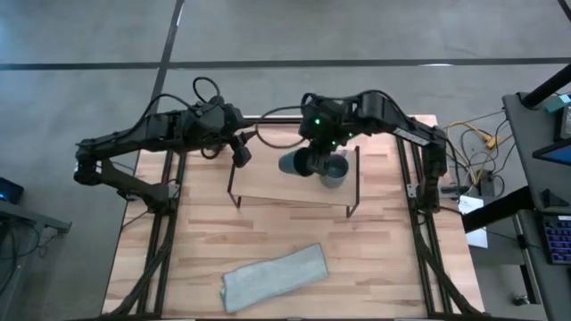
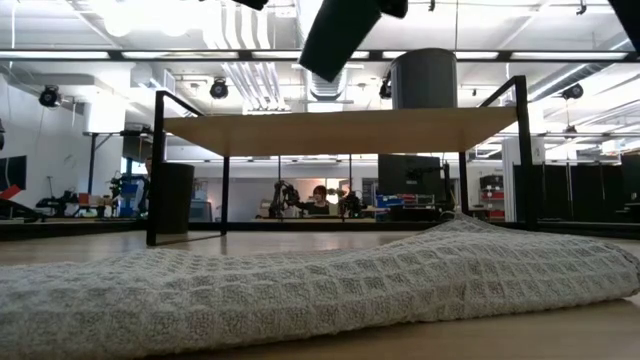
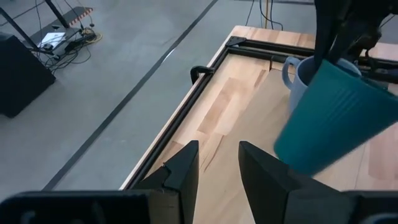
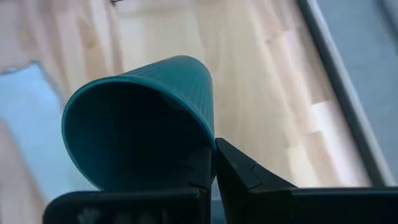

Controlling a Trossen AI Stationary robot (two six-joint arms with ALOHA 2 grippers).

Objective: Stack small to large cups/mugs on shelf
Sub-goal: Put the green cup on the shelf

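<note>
Right pincer (image 4: 214, 163) pinched tight on the rim of the teal cup (image 4: 140, 118). Cup tipped on its side, up in the air above the middle of the shelf (image 1: 268, 183). Just beside it, the grey-blue mug (image 3: 297, 78) standing on the shelf, handle showing. Left pincer (image 3: 217, 165) waiting near the shelf's left end, fingers apart, nothing in them. Folded cloth (image 1: 272, 276) lying on the table (image 1: 196, 241), near the front. Probably about halfway: teal cup not yet set down. Black cup not clearly seen.
</note>
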